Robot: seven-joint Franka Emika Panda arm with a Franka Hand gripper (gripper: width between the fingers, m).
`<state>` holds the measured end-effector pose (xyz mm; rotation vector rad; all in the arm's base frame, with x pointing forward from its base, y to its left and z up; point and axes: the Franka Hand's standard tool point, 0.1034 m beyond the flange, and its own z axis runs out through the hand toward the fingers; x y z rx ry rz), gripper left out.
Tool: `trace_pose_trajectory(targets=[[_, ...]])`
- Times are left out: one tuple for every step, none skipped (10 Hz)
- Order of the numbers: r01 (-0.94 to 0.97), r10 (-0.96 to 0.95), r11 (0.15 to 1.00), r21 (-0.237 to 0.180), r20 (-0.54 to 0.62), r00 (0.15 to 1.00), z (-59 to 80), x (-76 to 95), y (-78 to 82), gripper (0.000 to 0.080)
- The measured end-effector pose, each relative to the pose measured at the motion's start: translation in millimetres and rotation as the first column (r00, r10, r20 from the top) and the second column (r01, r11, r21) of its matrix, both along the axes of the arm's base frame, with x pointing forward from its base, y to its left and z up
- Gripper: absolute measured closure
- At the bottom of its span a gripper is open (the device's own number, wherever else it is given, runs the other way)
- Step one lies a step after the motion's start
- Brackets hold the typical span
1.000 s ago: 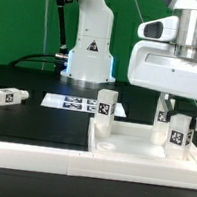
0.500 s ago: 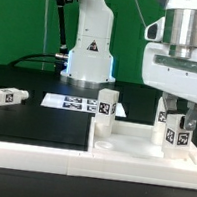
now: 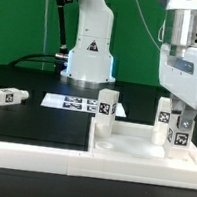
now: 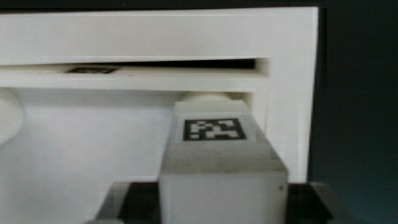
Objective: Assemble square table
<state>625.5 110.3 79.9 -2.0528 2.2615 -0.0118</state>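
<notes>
The gripper stayed clamped on the leg, swivelling atop the tabletop, right of the standing leg; screwing in, likely.

You have one square tabletop and one marker board. You can count four legs: one loose, three upright.

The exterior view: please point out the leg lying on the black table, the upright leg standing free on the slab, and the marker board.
Lying leg [image 3: 6, 95]: exterior view, on its tagged end.
Upright leg [image 3: 106, 112]: exterior view, on its tagged face.
Marker board [image 3: 70, 103]: exterior view, on its printed top.
</notes>
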Motion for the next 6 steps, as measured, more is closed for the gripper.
trace_pose_trajectory(targets=[[0.068, -0.068, 0.998, 0.005, -0.003, 0.998, 0.0, 0.1, 0.4, 0.0509], [0.144, -0.144, 0.99, 0.011, -0.005, 0.99, -0.2, 0.2, 1.2, 0.0509], [0.241, -0.241, 0.97, 0.028, 0.012, 0.97, -0.5, -0.5, 1.2, 0.0509], [0.33, -0.331, 0.943, 0.044, 0.038, 0.943, -0.3, -1.5, -0.9, 0.0509], [0.37, -0.372, 0.928, 0.05, 0.058, 0.926, 0.3, -1.9, -2.2, 0.0505], [0.374, -0.376, 0.926, 0.05, 0.062, 0.924, 0.7, -1.9, -2.6, 0.0504]])
